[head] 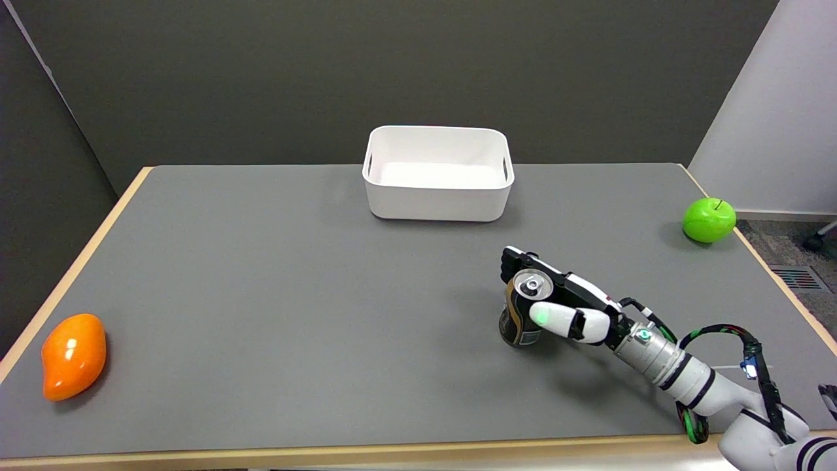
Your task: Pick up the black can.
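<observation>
The black can, with gold markings and a silver top, stands upright on the grey table, right of centre. My right hand reaches in from the lower right and stands open around the can's upper part. Its fingers reach out behind the far side, and the white-tipped thumb is open at the near side. The can's base appears to touch the table. Its right side is hidden by the hand.
A white bin sits at the back centre. A green apple lies near the right edge. An orange mango-shaped fruit lies near the front left corner. The table's front edge runs close below my forearm.
</observation>
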